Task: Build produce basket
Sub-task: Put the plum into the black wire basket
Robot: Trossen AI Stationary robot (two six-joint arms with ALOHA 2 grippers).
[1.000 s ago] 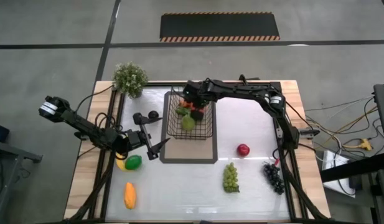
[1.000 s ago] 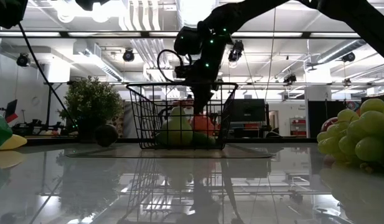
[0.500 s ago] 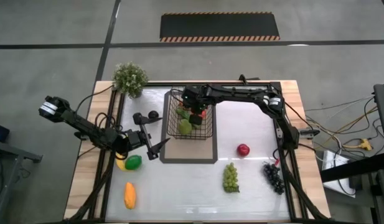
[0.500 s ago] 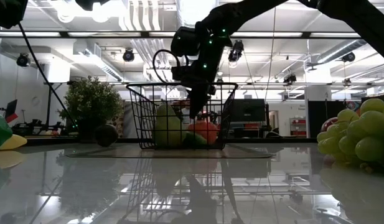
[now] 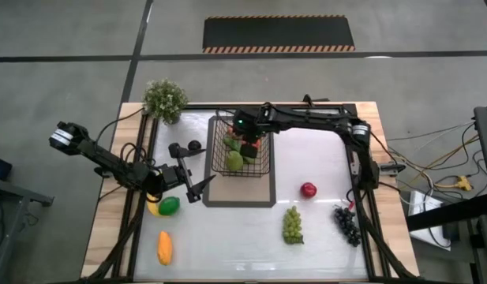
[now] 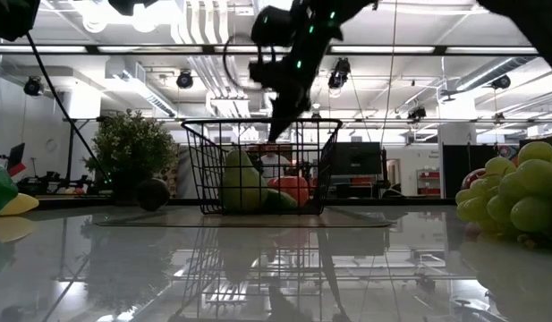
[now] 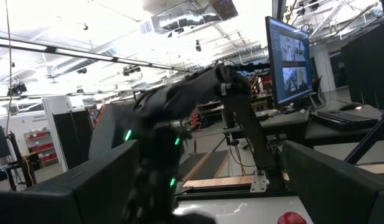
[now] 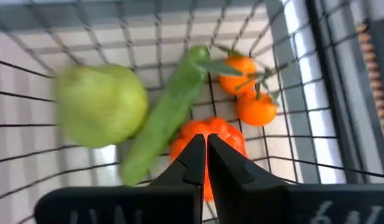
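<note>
Right gripper (image 5: 245,139): fingers pressed together, empty, am hovering it over basket (image 5: 241,144). Basket sitting on mat (image 5: 239,193), holding pear (image 8: 101,104), cucumber (image 8: 163,116), tomato (image 8: 211,143), oranges (image 8: 244,87). Left gripper (image 5: 194,175): am resting it spread apart beside mat.

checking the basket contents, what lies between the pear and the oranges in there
In the right wrist view, the cucumber lies slantwise between the pear and the two oranges inside the basket.
</note>
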